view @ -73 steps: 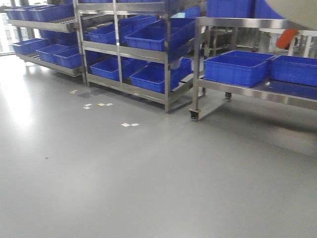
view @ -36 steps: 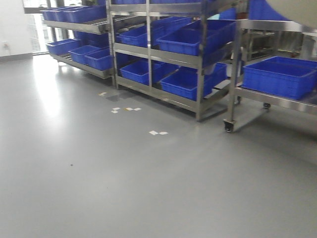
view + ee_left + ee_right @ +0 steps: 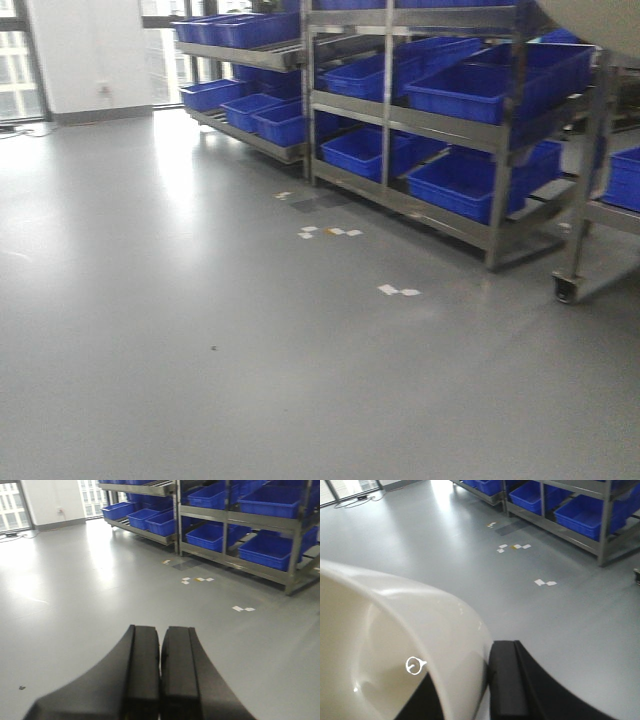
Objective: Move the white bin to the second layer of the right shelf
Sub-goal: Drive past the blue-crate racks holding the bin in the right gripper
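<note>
White bin (image 3: 395,630) is clamped by its rim in the right jaws for carrying; the left jaws are pressed shut, empty.

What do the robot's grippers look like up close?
Both are matte black. The left gripper has two broad fingers with flat inner faces and outer sides that flare toward the base. The right gripper shows the same black, blunt-tipped build. No cables or markings show.

The right gripper (image 3: 465,680) pinched the wall of the white bin (image 3: 395,625), one finger inside, one outside, over the grey floor (image 3: 445,555).
</note>
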Robot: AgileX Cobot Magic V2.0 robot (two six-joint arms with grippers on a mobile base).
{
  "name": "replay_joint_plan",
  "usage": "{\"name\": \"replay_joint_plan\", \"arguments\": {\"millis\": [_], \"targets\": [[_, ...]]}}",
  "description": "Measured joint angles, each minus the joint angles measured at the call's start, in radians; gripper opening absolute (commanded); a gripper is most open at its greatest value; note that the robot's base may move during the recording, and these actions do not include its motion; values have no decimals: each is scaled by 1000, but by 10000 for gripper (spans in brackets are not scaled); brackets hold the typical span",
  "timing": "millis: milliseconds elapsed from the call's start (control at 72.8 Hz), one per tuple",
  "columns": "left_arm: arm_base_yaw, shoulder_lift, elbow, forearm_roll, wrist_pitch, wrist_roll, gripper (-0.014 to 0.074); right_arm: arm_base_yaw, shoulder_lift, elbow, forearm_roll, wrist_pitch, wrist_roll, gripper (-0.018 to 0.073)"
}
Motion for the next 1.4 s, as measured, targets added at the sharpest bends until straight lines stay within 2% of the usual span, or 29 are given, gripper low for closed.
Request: {"name": "replay_joint_plan", "arguments": {"millis": [1401], "targets": [[0, 0, 0, 0, 0, 0, 85, 0, 0, 0, 0, 1, 0, 55]]}}
